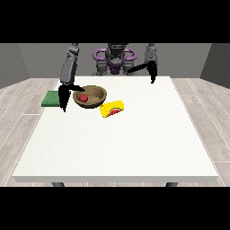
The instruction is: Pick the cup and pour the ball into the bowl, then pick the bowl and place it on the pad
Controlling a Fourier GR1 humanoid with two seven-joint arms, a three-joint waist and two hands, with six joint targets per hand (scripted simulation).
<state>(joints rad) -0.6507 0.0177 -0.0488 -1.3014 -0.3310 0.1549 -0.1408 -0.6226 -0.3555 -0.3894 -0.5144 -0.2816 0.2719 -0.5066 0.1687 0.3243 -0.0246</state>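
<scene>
A brown bowl (93,96) stands on the white table (121,143) at the back left, with a red ball (83,98) inside it. A yellow cup (112,109) with a red mark lies on its side just right of and in front of the bowl. The green pad (51,99) lies at the table's left edge. The hand at the view's left (65,95) hangs between pad and bowl, fingers pointing down and thumb reaching to the bowl's rim. The hand at the view's right (152,74) hangs over the far edge, away from everything.
The robot's torso (115,60) stands behind the table's far edge. The table's near half and right side carry nothing. Wooden floor surrounds the table.
</scene>
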